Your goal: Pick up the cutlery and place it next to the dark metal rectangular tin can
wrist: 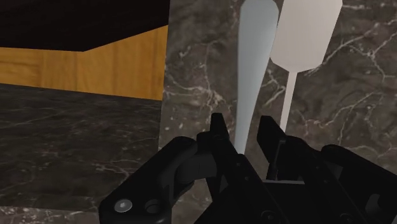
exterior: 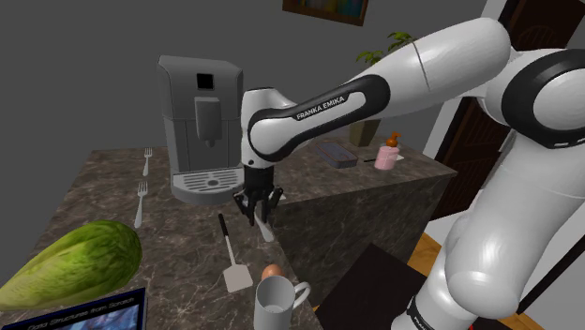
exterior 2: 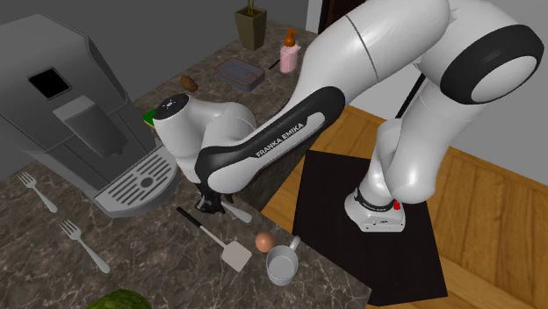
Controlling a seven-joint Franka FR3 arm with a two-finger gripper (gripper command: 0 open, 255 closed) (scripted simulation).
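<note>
Two fingers (wrist: 219, 130) of the claw (wrist: 245, 125) pinch a pale piece of cutlery (wrist: 253, 57) just above the bench (exterior: 94, 178) edge.

Pincer (exterior: 257, 212) points down, just in front of the grey coffee machine (exterior: 201, 122) and its drip tray. It clasps a pale cutlery piece (exterior: 266, 230), which hangs tilted above the dark marbled desk (exterior: 98, 176). A spatula (exterior: 233, 259) lies flat just to the view's left of it. An egg (exterior: 271, 272) and a white mug (exterior: 276, 302) sit near the spatula's blade. Near fork (exterior: 141, 203) and far fork (exterior: 147, 161) lie left of the machine. A dark rectangular tin (exterior: 337, 155) and a pink bottle (exterior: 386, 156) stand close together, at far right. A green leafy vegetable (exterior: 80, 262) sits at lower left.
</note>
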